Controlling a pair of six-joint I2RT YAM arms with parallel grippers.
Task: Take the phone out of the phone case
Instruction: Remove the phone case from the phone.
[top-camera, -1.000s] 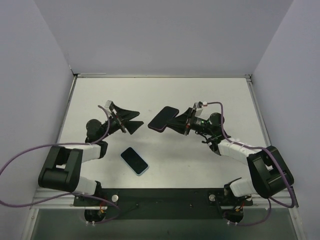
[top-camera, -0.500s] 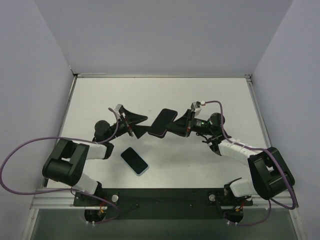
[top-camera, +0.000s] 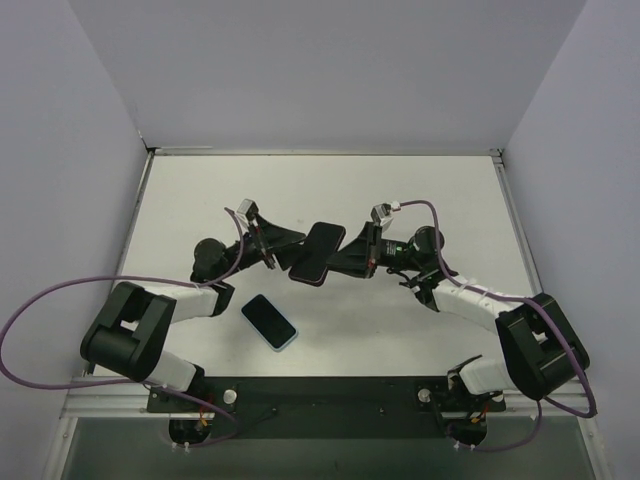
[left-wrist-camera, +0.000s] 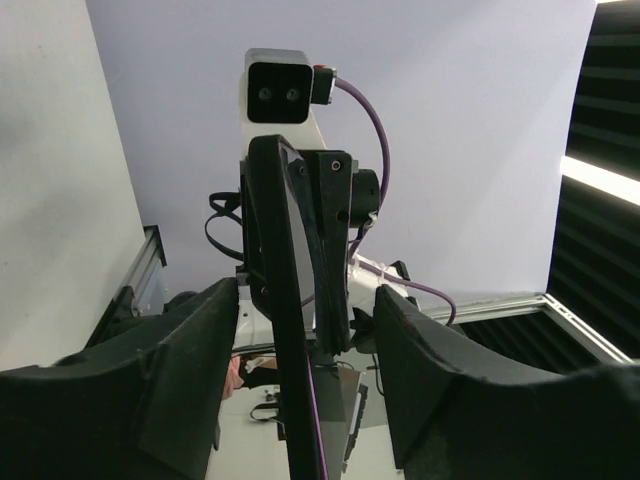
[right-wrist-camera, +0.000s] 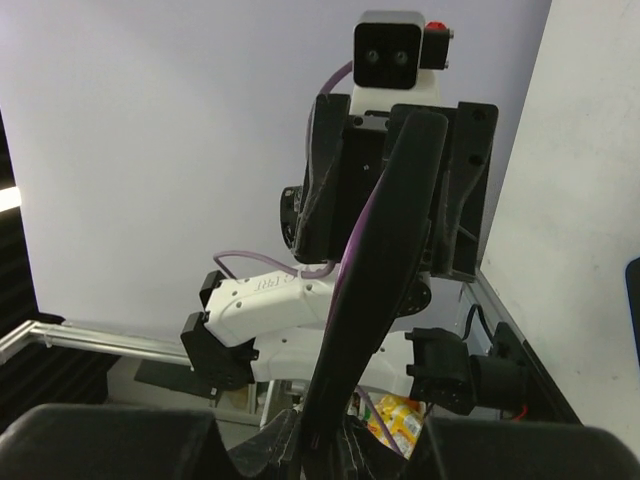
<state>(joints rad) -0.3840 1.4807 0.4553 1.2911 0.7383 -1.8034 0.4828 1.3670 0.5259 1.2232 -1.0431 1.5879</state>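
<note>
- Under the whole scene: white table (top-camera: 420, 180), walled on three sides by pale panels (top-camera: 300, 70); both arm bases sit at its near edge.
- Left arm (top-camera: 150, 320): reaches up and inward from the near left, trailing a purple cable (top-camera: 40, 320).
- Right arm (top-camera: 500, 310): reaches inward from the near right and meets the left arm at mid-table.
- Right gripper (top-camera: 352, 256): clamped on the right end of the case (top-camera: 318, 252). In the right wrist view the case rises edge-on from between the fingers, which are pinched against it at the bottom.
- Left gripper (top-camera: 287, 252): spread wide at the left end of the case. In the left wrist view one finger (left-wrist-camera: 190, 370) stands on each side of the edge-on case, with a clear gap on both sides, so it is not gripping.
- Case: dark slab with a thin purple edge, held off the table between the two grippers and tilted.
- Phone (top-camera: 269, 321): black face with a light blue rim, lying flat on the table, near and to the left of the case, apart from both grippers.
</note>
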